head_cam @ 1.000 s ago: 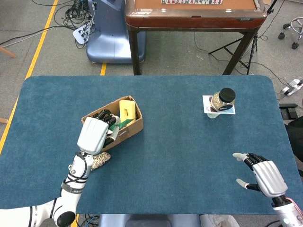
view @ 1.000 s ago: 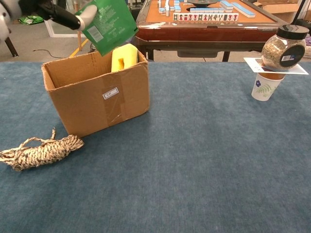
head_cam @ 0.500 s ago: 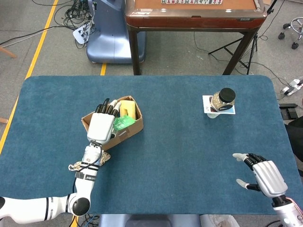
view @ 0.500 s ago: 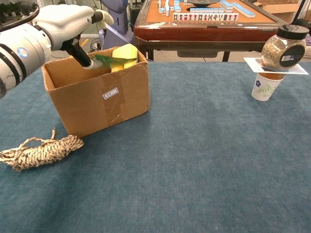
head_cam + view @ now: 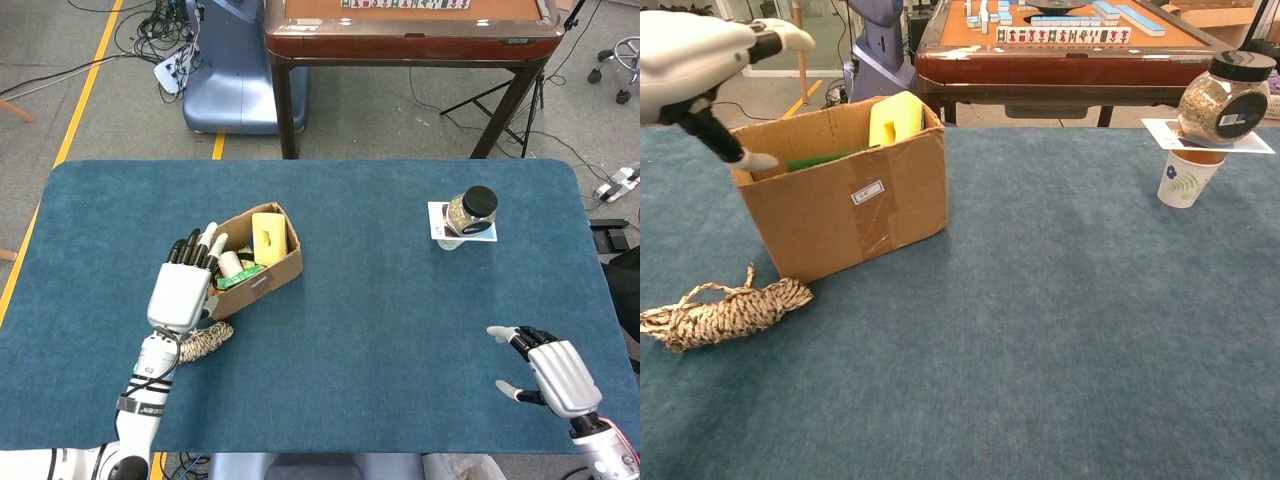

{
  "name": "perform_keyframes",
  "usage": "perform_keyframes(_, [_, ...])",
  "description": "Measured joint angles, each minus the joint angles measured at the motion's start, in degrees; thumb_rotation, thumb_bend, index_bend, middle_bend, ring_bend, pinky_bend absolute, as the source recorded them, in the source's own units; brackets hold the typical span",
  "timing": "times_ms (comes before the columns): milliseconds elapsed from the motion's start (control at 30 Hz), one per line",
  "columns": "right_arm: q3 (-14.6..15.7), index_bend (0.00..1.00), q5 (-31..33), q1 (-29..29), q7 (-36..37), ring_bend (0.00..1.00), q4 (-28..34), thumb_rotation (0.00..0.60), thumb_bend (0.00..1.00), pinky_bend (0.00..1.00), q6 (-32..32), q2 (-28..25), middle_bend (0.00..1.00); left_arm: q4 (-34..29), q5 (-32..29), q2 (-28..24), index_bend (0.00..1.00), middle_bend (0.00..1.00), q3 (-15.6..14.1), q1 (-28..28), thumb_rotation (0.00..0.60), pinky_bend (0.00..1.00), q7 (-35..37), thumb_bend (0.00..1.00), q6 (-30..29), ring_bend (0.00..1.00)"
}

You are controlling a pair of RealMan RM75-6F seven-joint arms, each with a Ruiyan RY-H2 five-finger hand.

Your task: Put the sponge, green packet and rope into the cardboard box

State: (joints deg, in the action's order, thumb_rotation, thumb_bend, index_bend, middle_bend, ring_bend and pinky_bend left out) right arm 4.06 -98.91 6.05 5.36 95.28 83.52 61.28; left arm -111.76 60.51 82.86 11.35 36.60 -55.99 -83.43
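Hovering over the left end of the cardboard box (image 5: 262,262) (image 5: 845,198), with fingers spread apart and nothing held: left hand (image 5: 183,286) (image 5: 702,70). Seen in the chest view above and to the left of the box rim, dark fingers pointing down toward the near-left corner; whether a fingertip touches the rim, cannot tell.

Standing upright inside the box at its far right end, sticking up above the rim: yellow sponge (image 5: 268,235) (image 5: 894,117). Lying inside the box too, beside the sponge on the left, only a green edge visible over the front wall in the chest view: green packet (image 5: 240,275) (image 5: 820,159). Also visible in the head view, a small white object in the box next to the packet; too small to tell what.

Lying outside the box on the blue table (image 5: 380,300) (image 5: 1060,330), just near and left of the box: coiled rope (image 5: 205,340) (image 5: 725,312). Partly covered by the left wrist in the head view, apart from the box wall in the chest view.

Hovering at the near right of the table, well apart from all task things, fingers open and holding nothing: right hand (image 5: 550,370).

Standing at the far right of the table: jar (image 5: 472,210) (image 5: 1226,95) with black lid, on a card on top of a paper cup (image 5: 1188,176).
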Motion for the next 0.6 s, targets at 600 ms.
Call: perform_keyframes(600, [-0.09,0.29,0.36,-0.04,-0.34,0.33,0.11,0.600,0.01,0.45,0.18,0.10,0.38,-3.65,7.44,-10.22,0.05,0.01,-11.88,-10.01,0.600,0.17,8.79,0.17,-0.13,0.00])
